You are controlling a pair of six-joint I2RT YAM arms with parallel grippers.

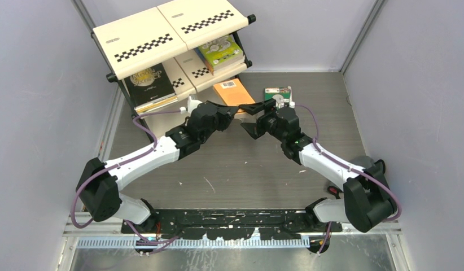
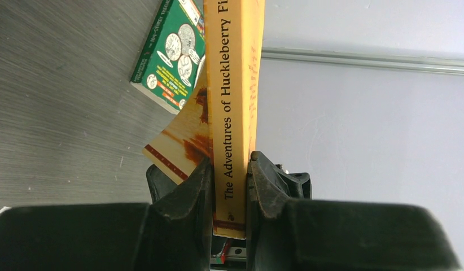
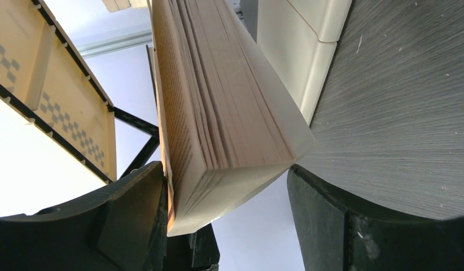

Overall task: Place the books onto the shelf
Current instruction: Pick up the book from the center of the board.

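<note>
1. A grey brushed table [image 1: 230, 169] sits between pale walls. The shelf [image 1: 162, 34] stands in the far left corner. A black book [image 1: 148, 83] and a lime-green book [image 1: 219, 51] already lie on its middle tier.
2. The orange book [image 2: 235, 84] is held between the two arms, just in front of the shelf's lower tiers. The left gripper [image 2: 230, 169] is pressed together on its spine end and pinches it firmly.
3. The right gripper [image 3: 227, 169] is spread around the page edge. One finger [image 3: 134, 203] touches the cover and the other [image 3: 331, 209] stands apart from the pages, so it bears no weight.
4. The step in hand looks like bringing this book to the shelf. Only one gripper should carry it. The right should either close squarely on the covers before the left lets go, or back straight out.
5. Level the book first, then slide it edge-first onto a bare stretch of a tier, low enough to pass under the panel above. Steer wide of the black book.
6. A dark green book [image 1: 278, 92] lies on the table just beside the right wrist. Avoid sweeping it when the arm withdraws.
</note>
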